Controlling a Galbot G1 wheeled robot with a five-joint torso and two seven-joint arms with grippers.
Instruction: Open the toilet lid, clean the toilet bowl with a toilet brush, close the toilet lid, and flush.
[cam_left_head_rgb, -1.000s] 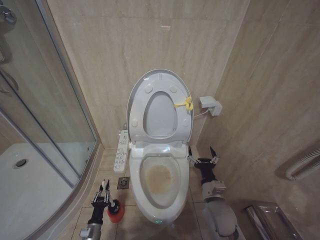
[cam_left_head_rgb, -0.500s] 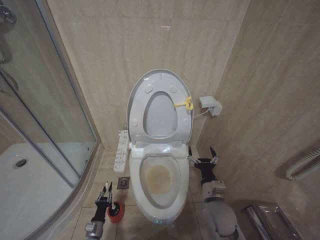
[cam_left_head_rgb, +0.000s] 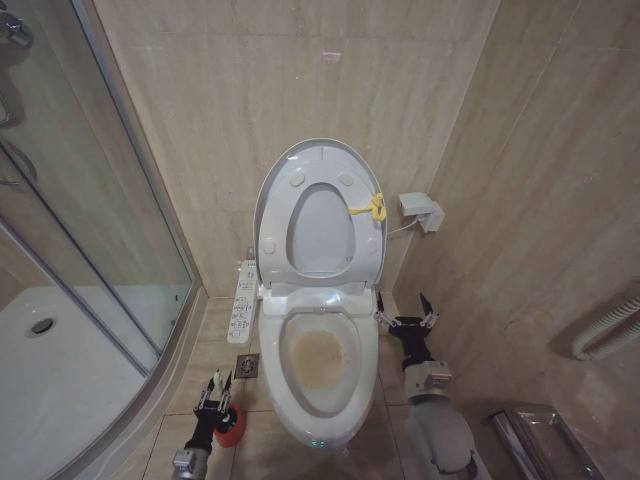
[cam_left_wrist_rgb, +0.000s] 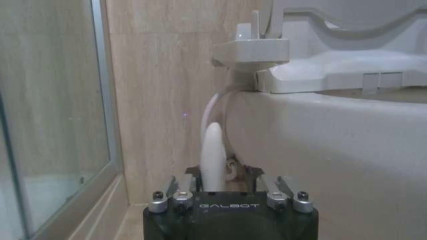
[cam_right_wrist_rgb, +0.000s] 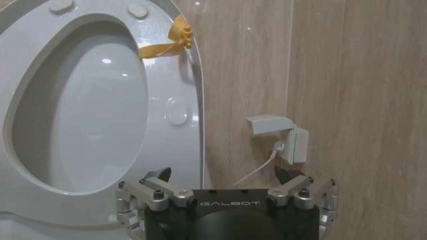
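Observation:
The toilet lid (cam_left_head_rgb: 320, 230) stands raised against the wall, with the white seat and its yellow tie (cam_left_head_rgb: 370, 208) up in front of it. Below lies the toilet bowl (cam_left_head_rgb: 320, 355), brown-stained inside. On the floor left of the bowl, my left gripper (cam_left_head_rgb: 219, 384) hovers over the red holder (cam_left_head_rgb: 232, 430). It is open, with the white handle of the toilet brush (cam_left_wrist_rgb: 213, 155) upright between its fingers. The bristles are hidden. My right gripper (cam_left_head_rgb: 405, 312) is open at the bowl's right side, facing the raised lid (cam_right_wrist_rgb: 80, 125).
A glass shower enclosure (cam_left_head_rgb: 110, 240) and its white tray (cam_left_head_rgb: 50, 370) fill the left. A control panel (cam_left_head_rgb: 243, 300) juts from the toilet's left side, with a floor drain (cam_left_head_rgb: 247, 366) below it. A wall socket (cam_left_head_rgb: 420, 210) and cable are on the right.
My left gripper has moved down over the red holder, with its fingers spread wider. The right arm has not moved.

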